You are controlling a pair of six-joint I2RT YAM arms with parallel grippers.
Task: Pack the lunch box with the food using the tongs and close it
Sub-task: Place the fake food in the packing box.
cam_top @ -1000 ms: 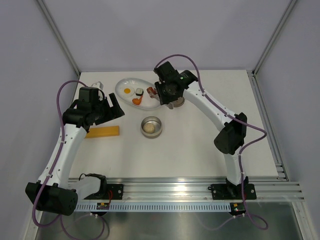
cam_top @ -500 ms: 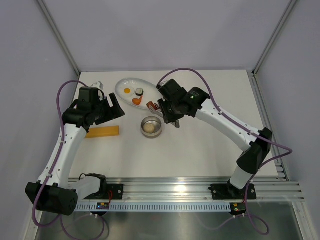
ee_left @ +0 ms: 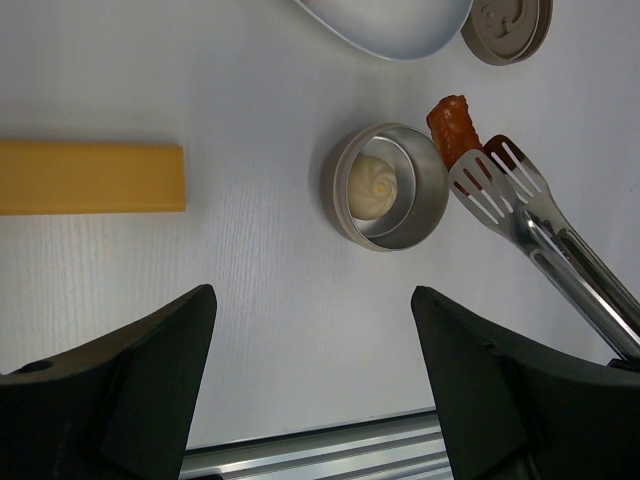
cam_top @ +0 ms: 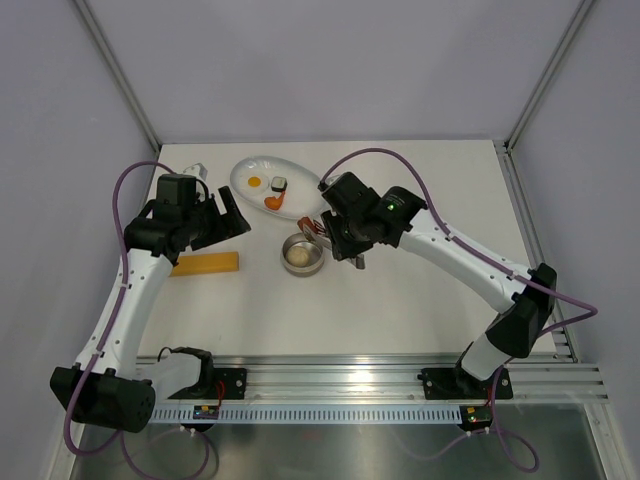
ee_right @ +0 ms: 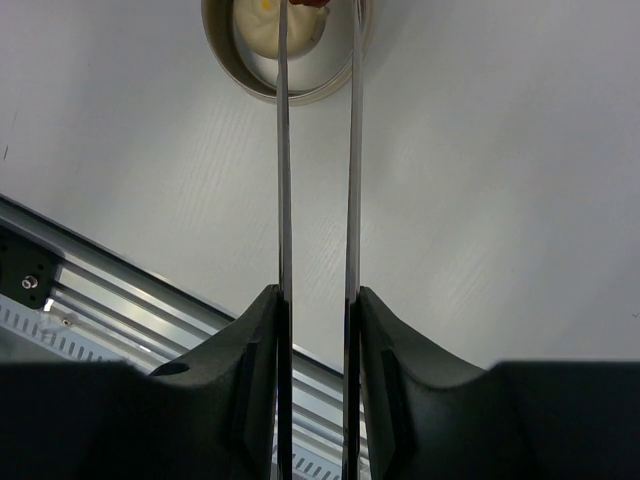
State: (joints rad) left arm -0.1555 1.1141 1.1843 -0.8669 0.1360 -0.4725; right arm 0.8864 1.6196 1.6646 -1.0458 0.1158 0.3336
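sausage (ee_left: 452, 125) looks light, stiff and slick, safer pinched mid-length than by the end the tongs (ee_left: 540, 235) hold at the tin (ee_left: 385, 186) rim; right gripper (ee_right: 315, 300) jaws clamped on tongs, left gripper (ee_left: 310, 310) jaws apart.

— The tin (ee_left: 412, 222)?
— Shiny steel, smooth. The tongs (ee_left: 520, 205) too, polished metal.
— The surface (ee_left: 250, 290)?
— Matt white, faintly grained. Plate (ee_left: 400, 30) glossy white, lid (ee_left: 510, 20) matt grey-brown, block (ee_left: 90, 177) matt yellow.
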